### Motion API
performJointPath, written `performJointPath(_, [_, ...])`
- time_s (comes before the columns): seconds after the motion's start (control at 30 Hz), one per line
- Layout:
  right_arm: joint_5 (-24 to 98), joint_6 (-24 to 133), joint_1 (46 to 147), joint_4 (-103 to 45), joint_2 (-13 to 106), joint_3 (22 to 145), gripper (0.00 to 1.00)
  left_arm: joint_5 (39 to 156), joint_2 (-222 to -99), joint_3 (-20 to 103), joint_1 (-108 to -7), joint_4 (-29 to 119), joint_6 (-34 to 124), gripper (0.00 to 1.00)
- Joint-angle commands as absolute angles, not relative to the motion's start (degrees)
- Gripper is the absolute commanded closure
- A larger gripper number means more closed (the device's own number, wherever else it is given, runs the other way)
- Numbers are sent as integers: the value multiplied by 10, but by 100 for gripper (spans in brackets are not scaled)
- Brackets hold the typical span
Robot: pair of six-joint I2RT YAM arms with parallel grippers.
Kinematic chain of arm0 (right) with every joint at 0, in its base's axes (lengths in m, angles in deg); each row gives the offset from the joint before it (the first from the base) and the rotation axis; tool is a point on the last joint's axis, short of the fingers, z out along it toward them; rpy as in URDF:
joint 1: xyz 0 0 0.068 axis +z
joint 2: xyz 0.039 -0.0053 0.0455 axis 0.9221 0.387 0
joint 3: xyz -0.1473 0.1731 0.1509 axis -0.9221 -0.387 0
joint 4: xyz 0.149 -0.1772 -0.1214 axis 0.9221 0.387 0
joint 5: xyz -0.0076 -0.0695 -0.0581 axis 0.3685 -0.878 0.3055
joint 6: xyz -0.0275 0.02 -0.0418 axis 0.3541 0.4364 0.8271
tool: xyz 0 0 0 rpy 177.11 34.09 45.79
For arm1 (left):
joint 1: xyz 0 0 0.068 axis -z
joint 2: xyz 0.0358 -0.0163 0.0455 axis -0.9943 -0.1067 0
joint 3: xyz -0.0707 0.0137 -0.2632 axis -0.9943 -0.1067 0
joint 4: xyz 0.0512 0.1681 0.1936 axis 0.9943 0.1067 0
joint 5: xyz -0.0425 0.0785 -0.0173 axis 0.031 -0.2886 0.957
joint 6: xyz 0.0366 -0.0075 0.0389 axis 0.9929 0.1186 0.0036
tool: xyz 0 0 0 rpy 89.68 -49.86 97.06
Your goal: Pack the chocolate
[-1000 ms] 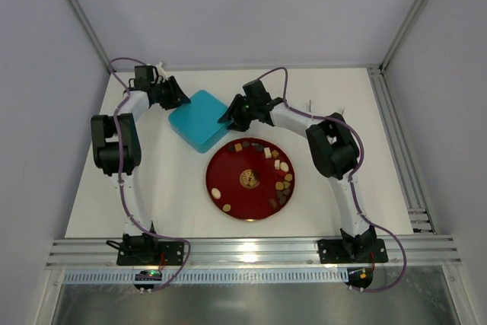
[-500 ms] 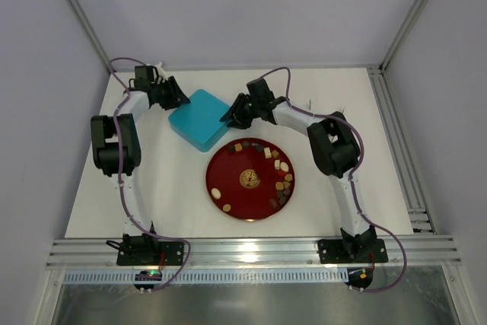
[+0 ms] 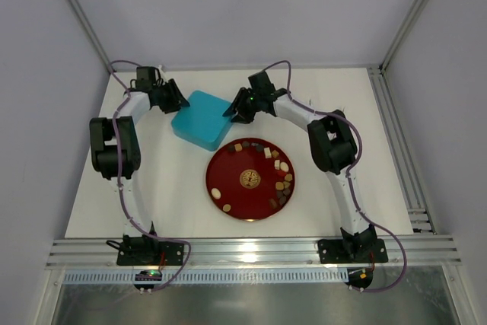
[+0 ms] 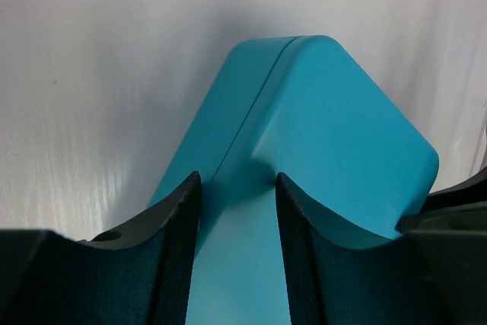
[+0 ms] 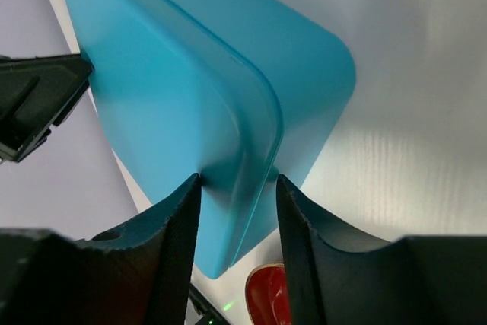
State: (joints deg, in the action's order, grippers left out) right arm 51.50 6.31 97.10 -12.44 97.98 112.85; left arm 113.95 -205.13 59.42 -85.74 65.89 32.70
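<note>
Between left pincer (image 3: 181, 103) and right pincer (image 3: 229, 114), both clamped on its corners, the teal box (image 3: 202, 121) has just turned slightly; chocolate (image 3: 283, 180) lies unpacked on the red plate (image 3: 230, 176), base-side of the right pincer.

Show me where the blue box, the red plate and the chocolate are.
blue box (image 3: 203, 118): top view, middle of its top face.
red plate (image 3: 247, 203): top view, bare near part.
chocolate (image 3: 284, 166): top view, a pale oval piece.
</note>
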Motion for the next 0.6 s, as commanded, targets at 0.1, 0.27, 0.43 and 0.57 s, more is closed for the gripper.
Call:
performJointPath(0.1, [417, 139, 962, 12, 1034, 1192, 53, 1096, -2031, 566, -845, 743, 309, 57])
performJointPath(0.27, [358, 174, 961, 64, 1044, 1234, 53, 1077, -2025, 560, -822, 760, 299, 57])
performJointPath(0.43, [320, 210, 962, 117, 1073, 1288, 54, 1079, -2028, 566, -820, 771, 290, 57])
performJointPath(0.57, [300, 233, 962, 143, 1092, 1313, 57, 1072, -2031, 569, -809, 778, 296, 57])
